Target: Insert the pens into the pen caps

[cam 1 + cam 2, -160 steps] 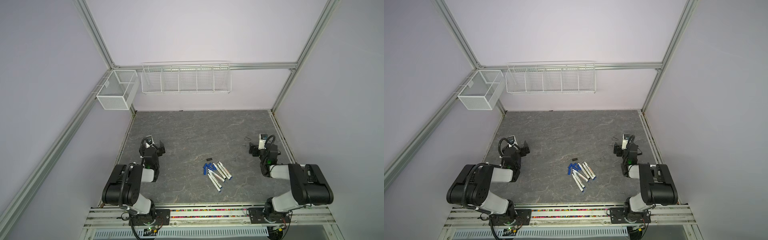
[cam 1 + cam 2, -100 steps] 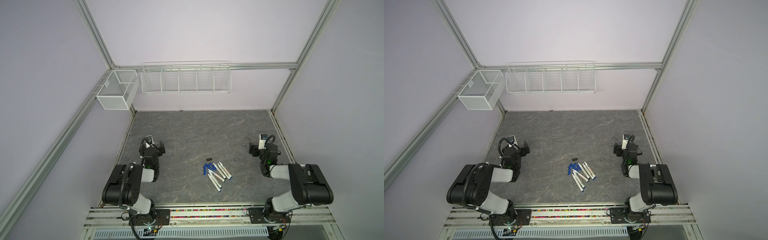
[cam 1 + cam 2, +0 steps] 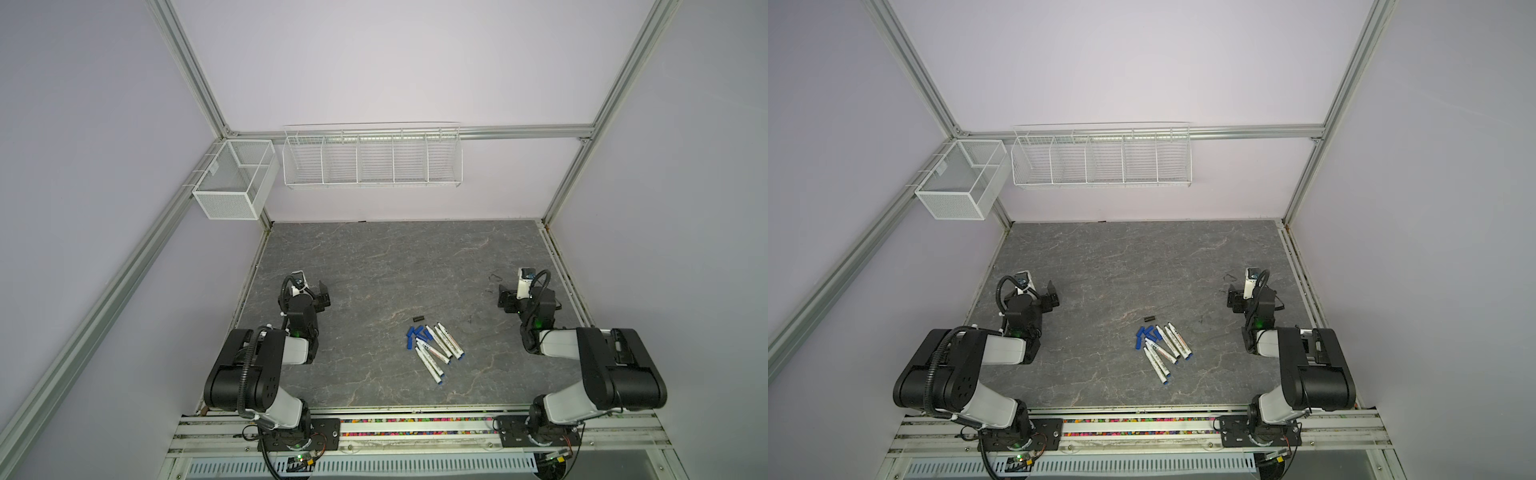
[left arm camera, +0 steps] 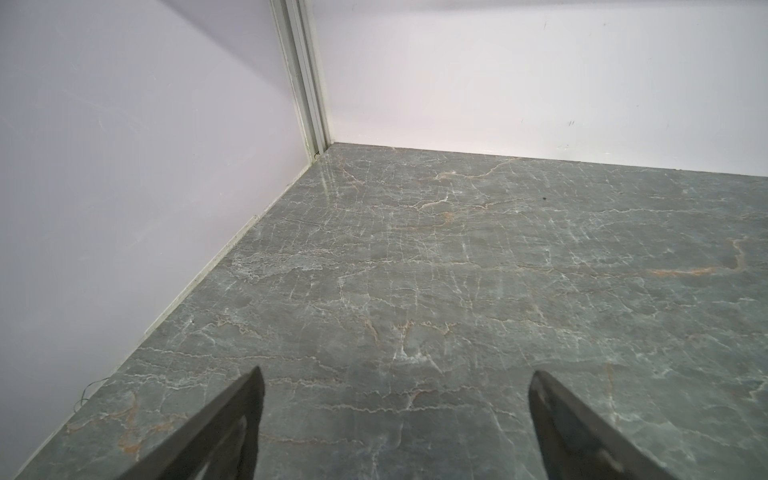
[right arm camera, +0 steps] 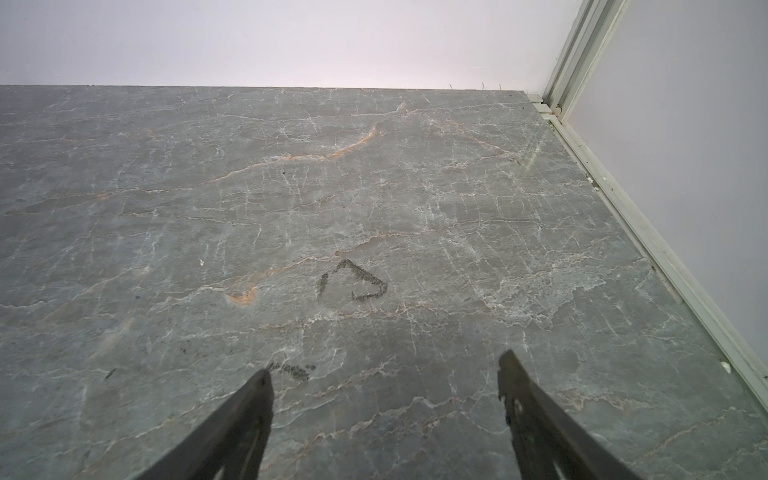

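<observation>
Several white pens [image 3: 436, 349] [image 3: 1165, 349] lie in a loose fan on the grey marble table, near its front middle. Just left of them sit several blue pen caps [image 3: 415, 334] [image 3: 1144, 334], and one black pen cap [image 3: 418, 319] [image 3: 1150, 318] lies a little behind. My left gripper [image 3: 322, 297] [image 3: 1052, 297] [image 4: 397, 370] rests low at the table's left side, open and empty. At the right side my right gripper [image 3: 506, 300] [image 3: 1234, 301] [image 5: 385, 361] is also open and empty. Both are far from the pens, and neither wrist view shows pens or caps.
A white wire shelf [image 3: 372, 156] hangs on the back wall and a mesh box [image 3: 232, 183] on the left wall, above the table. Walls and aluminium posts [image 4: 305, 83] [image 5: 577, 54] close the table's sides. A dark marker scribble [image 5: 353, 284] marks the table ahead of the right gripper.
</observation>
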Controlling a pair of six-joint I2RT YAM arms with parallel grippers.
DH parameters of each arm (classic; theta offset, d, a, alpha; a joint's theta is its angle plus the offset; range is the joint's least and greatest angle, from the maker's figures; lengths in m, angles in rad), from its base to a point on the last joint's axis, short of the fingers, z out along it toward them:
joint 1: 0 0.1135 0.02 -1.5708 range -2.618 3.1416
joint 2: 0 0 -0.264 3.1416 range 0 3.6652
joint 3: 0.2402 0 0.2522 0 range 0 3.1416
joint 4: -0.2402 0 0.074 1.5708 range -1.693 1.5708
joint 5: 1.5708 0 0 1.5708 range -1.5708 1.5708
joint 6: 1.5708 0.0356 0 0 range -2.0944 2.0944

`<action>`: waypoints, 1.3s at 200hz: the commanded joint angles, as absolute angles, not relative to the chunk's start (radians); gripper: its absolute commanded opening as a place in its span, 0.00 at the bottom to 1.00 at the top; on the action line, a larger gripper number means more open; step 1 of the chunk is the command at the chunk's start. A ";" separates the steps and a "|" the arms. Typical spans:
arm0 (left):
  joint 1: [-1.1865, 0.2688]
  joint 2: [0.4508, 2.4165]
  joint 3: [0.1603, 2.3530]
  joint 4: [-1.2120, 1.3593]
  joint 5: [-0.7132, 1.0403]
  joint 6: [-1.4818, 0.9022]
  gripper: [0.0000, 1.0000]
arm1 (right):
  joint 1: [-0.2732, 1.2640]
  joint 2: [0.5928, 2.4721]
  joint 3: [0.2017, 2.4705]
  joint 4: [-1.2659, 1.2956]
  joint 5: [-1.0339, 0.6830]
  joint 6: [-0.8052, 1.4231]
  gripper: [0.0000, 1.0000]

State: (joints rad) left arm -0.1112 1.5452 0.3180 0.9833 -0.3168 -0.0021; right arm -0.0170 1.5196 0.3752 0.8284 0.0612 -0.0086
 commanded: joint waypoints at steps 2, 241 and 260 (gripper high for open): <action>-0.103 1.556 0.343 1.011 -0.311 0.019 0.99 | -0.013 1.529 0.390 0.854 0.052 -0.031 0.88; -0.733 1.249 0.679 -0.166 -0.485 -0.643 0.99 | 0.369 1.177 0.739 -0.034 0.089 0.123 0.82; -0.752 1.219 0.588 -0.149 -0.400 -0.734 0.99 | 0.583 1.130 0.731 -0.136 0.138 0.129 0.82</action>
State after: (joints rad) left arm -0.7399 1.2579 0.6765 -0.0708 -0.4820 -0.5503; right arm 0.3870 1.1728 0.7452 0.0959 0.0681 0.0929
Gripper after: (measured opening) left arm 0.989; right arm 0.824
